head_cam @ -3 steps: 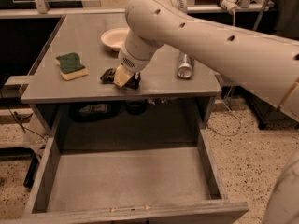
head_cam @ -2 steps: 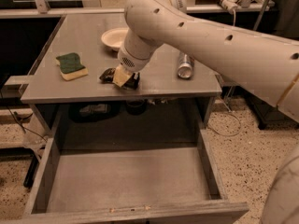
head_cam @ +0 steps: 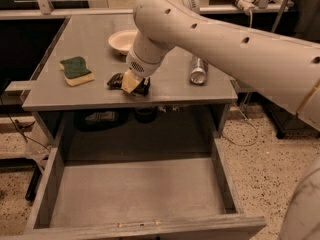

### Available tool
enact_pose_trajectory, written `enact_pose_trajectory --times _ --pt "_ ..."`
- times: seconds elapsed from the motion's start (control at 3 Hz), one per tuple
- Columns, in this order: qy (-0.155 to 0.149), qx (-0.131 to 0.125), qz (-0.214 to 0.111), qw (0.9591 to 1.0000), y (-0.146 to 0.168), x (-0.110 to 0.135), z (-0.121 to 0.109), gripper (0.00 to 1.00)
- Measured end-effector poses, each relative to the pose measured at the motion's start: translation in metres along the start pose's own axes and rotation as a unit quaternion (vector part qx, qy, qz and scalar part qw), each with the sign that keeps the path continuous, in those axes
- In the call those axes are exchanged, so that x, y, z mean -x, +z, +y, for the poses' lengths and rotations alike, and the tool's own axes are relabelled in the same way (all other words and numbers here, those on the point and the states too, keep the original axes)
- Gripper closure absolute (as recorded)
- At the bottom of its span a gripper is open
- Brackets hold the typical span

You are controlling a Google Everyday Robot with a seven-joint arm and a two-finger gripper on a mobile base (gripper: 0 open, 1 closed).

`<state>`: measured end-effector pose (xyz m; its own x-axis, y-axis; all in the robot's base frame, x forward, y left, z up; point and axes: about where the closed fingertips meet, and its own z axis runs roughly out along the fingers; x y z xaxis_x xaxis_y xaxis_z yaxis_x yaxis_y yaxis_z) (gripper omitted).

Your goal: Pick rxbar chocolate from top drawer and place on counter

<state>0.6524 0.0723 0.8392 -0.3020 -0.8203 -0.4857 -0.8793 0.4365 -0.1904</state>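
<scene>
Progress on the job looks close to its end. The gripper (head_cam: 131, 84) sits low over the counter (head_cam: 90, 41), near its front edge and just left of the frame's centre, at the tip of the big pale arm (head_cam: 225, 44) that sweeps in from the right side. The chocolate bar (head_cam: 114, 80) shows as a dark wrapper right at the gripper, poking out on its left side and seeming to touch the counter surface. Whether the gripper clamps the bar or is loose around it cannot be told from this angle.

The top drawer (head_cam: 135, 191) stands pulled fully out across the lower half of the frame, and its flat grey bottom is bare but for a few dark items at the shadowed back. So the bar is out of the drawer and up at counter level, which is the larger part of the work.

What seems left is small: make sure the bar lies flat on the counter, let go of it if that is not done, and lift the arm away without dragging it.

A green-and-yellow sponge (head_cam: 76, 70) lies to the left of the bar, a pale bowl (head_cam: 123, 40) sits behind it toward the top, and a can (head_cam: 198, 70) lies on its side to the right, all apart from the bar.
</scene>
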Motion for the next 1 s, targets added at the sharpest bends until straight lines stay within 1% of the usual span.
enact_pose_trajectory --times 0.33,0.67,1.0 --pt "0.000 0.000 0.000 1.0000 0.0000 0.0000 0.0000 0.12" --pt "0.000 0.000 0.000 1.0000 0.0000 0.0000 0.0000 0.00" --pt "0.000 0.000 0.000 1.0000 0.0000 0.0000 0.0000 0.00"
